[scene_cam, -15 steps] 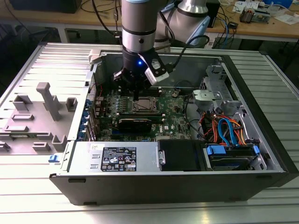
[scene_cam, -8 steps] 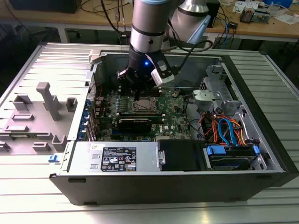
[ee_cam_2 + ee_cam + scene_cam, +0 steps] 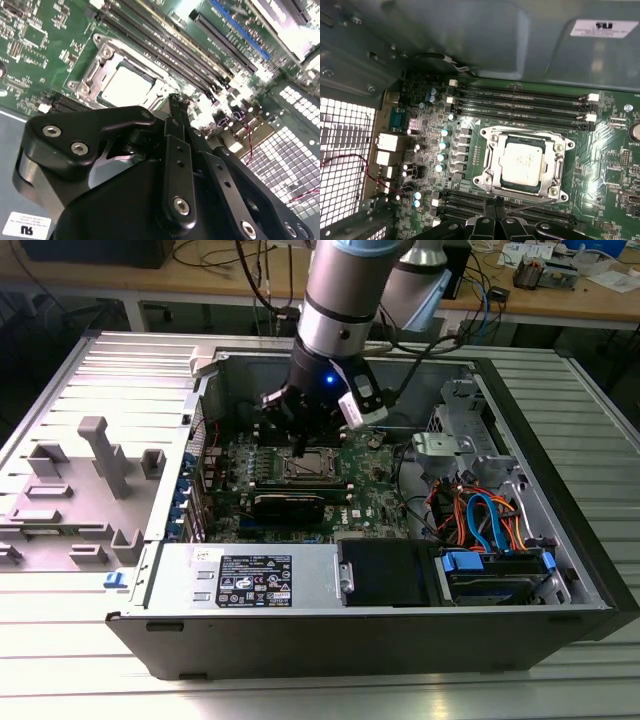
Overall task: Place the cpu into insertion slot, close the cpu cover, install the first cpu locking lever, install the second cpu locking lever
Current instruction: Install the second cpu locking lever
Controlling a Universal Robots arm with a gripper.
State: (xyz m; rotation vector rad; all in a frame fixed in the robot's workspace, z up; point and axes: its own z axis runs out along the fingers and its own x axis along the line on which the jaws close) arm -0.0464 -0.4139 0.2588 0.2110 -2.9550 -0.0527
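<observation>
Gripper [image 3: 496, 209], fingers pressed together and holding nothing, hangs just beside the slot [image 3: 489, 162]. Inside it the cpu [image 3: 521, 163] already sits, with the cover [image 3: 557, 162] lying down around it. I'd judge a locking lever [image 3: 530, 203] is near the fingers; it needs a careful, steady push.

An open computer case [image 3: 400, 640] lies on its side on the table [image 3: 60, 660]. Inside, the motherboard [image 3: 370, 465] lies flat on the case floor. The insertion slot [image 3: 523, 164] sits near the middle of the board, with the cpu [image 3: 521, 163] lying in it and the cpu cover [image 3: 554, 170] down around the chip. Memory slots [image 3: 520, 100] run along two opposite sides of the socket. The pincer [image 3: 298, 447] hangs just above the socket's edge. A power supply [image 3: 255, 580] lies along the case's front wall in the exterior view.
</observation>
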